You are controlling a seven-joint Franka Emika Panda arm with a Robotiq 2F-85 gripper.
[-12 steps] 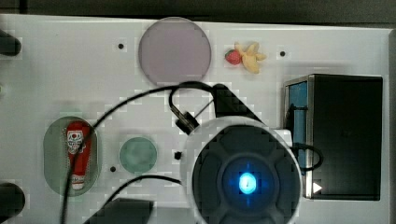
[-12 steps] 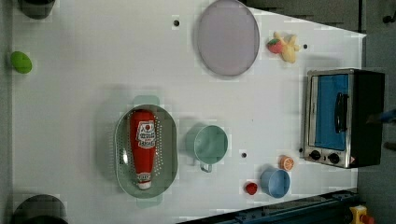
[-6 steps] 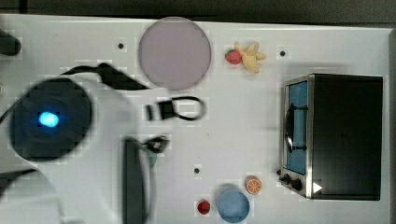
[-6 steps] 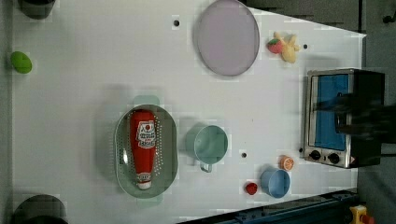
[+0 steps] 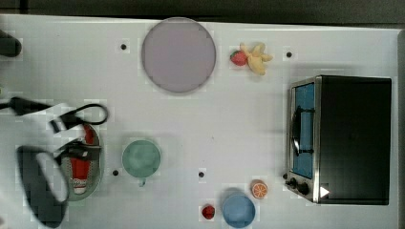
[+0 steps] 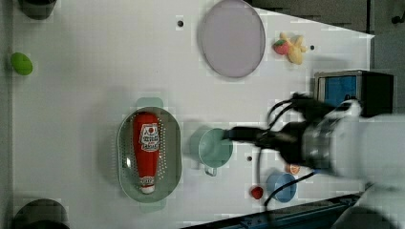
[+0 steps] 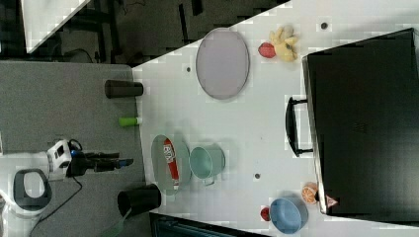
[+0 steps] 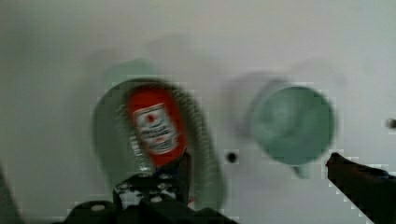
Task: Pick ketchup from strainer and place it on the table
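Ketchup (image 6: 145,150) lies flat in the strainer (image 6: 173,157), cap end exposed for grabbing. Gripper (image 8: 259,175) fingers look wide apart, probably empty.

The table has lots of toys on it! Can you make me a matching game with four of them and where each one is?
Things:
1. ketchup
2. green cup
3. orange slice
4. banana

Places:
A. beside a strawberry
B. lying in the strainer
C. by the toy oven's knobs
D. between the strainer and the small blue bowl, in the left view

Pairs: 1-B, 2-D, 3-C, 4-A
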